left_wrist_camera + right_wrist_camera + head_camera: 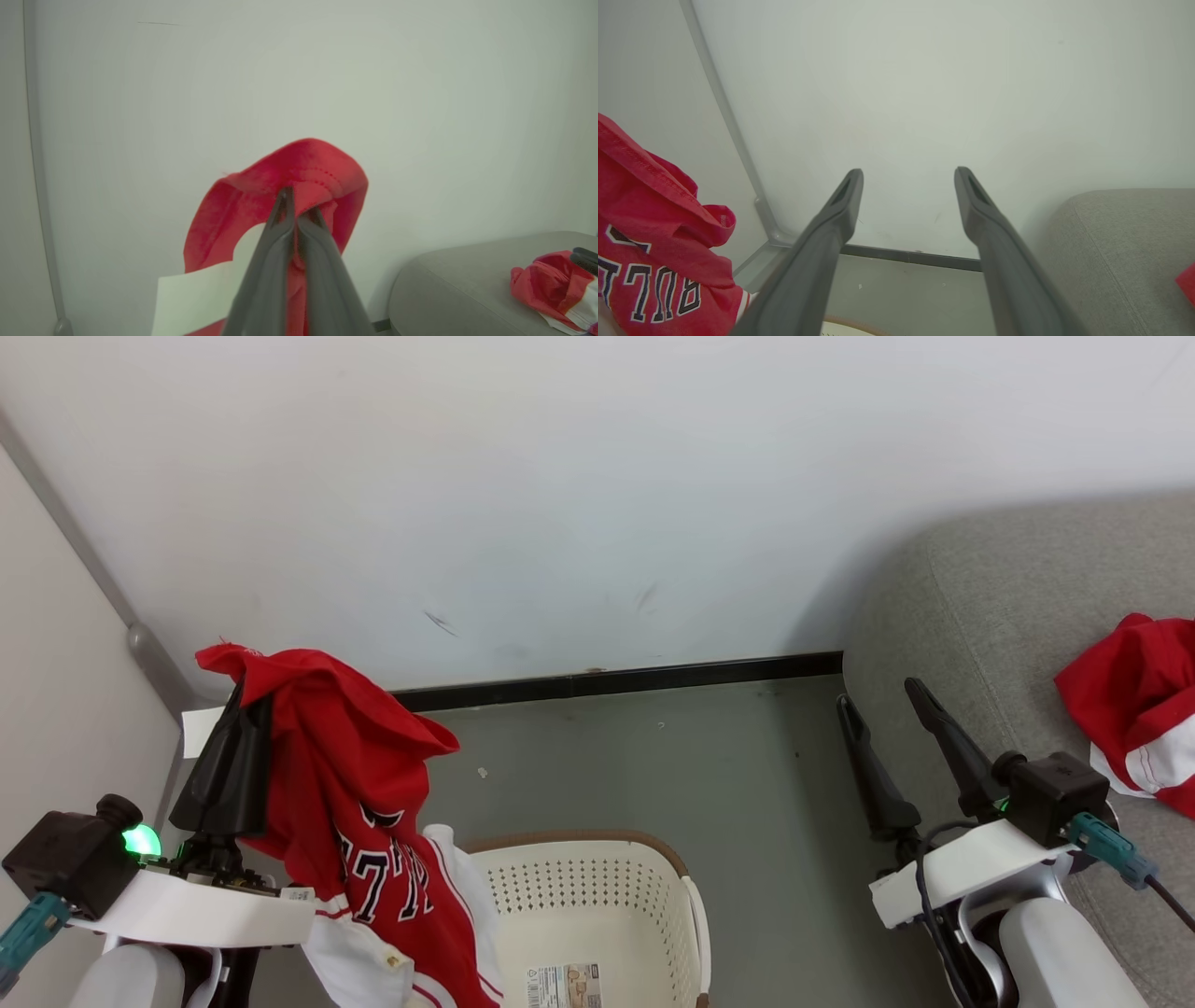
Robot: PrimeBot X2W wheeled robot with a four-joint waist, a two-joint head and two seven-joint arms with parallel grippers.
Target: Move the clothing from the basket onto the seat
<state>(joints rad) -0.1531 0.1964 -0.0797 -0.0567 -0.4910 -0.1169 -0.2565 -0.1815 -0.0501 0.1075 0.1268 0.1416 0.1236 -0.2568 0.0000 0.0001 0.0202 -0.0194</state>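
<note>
My left gripper (238, 705) is shut on a fold of the red jersey (373, 775), which hangs from it with dark numerals outlined in white, above the left side of the basket (579, 887). The left wrist view shows the left gripper (299, 205) pinching the red jersey (308, 161). The cream basket's floor shows a label, with no clothing on the visible part. My right gripper (878, 695) stands open with nothing between its fingers beside the grey seat (1008, 607). A second red and white garment (1139, 709) lies on the seat. In the right wrist view the right gripper (908, 175) is spread wide.
A white wall with a black baseboard (616, 681) closes the far side. Grey floor (672, 765) lies between the basket and the seat. A grey corner trim (140, 644) runs down the left wall. The seat (1120, 242) fills the right side.
</note>
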